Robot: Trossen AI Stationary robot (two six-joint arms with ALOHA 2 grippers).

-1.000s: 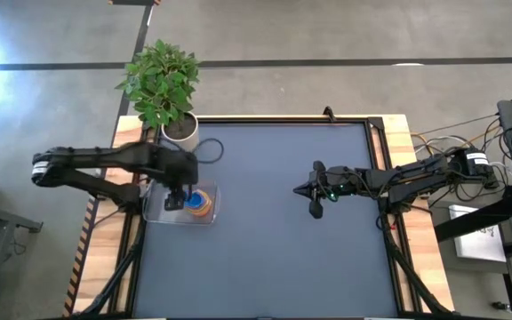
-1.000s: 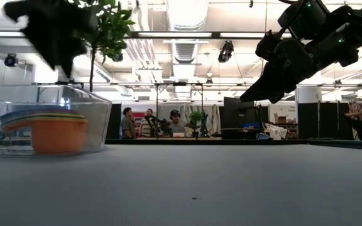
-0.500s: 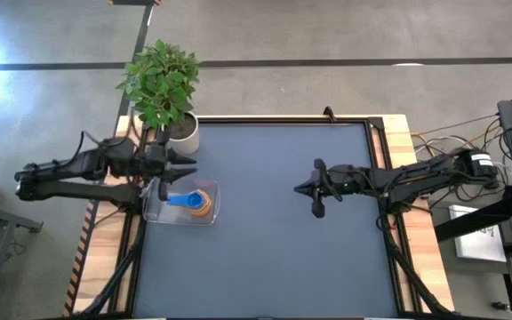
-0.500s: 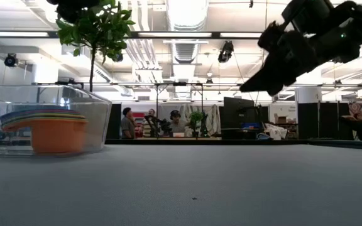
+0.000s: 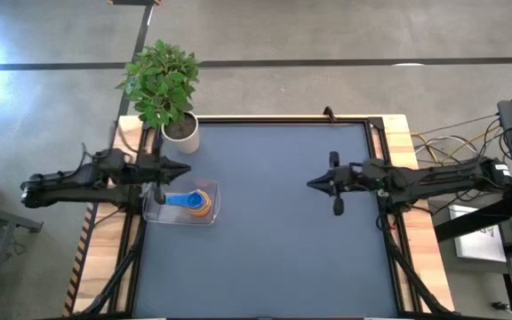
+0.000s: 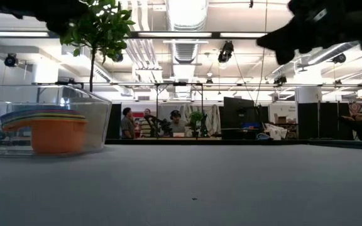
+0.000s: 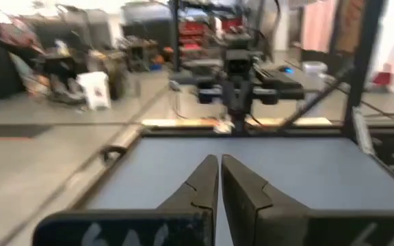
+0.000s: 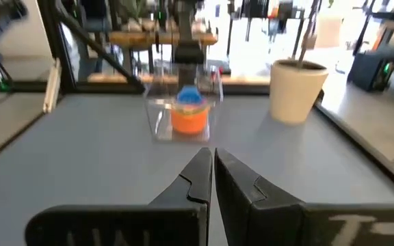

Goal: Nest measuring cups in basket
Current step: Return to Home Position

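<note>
The measuring cups (image 5: pixel 194 203) stand nested in one stack, orange on the outside and blue on top, inside the clear basket (image 5: pixel 156 213) at the table's left side; the low view shows the stack (image 6: pixel 55 130) resting on the basket's floor. My left gripper (image 5: pixel 185 169) is shut and empty, held level above the basket's far rim, pointing toward the table's right. My right gripper (image 5: pixel 311 184) is shut and empty, level above the table's right half, pointing left toward the basket (image 8: pixel 157 116).
A white pot with a green plant (image 5: pixel 180 130) stands at the table's far left corner, just beyond the basket. The dark table mat (image 5: pixel 274 258) lies bare between the two grippers and toward the near edge. People stand in the room behind (image 6: pixel 149 122).
My left gripper has risen off the cup stack, tipped from pointing down to level, and shut. My right gripper has drawn back toward the right edge and risen a little. The cups stay nested in the basket.
</note>
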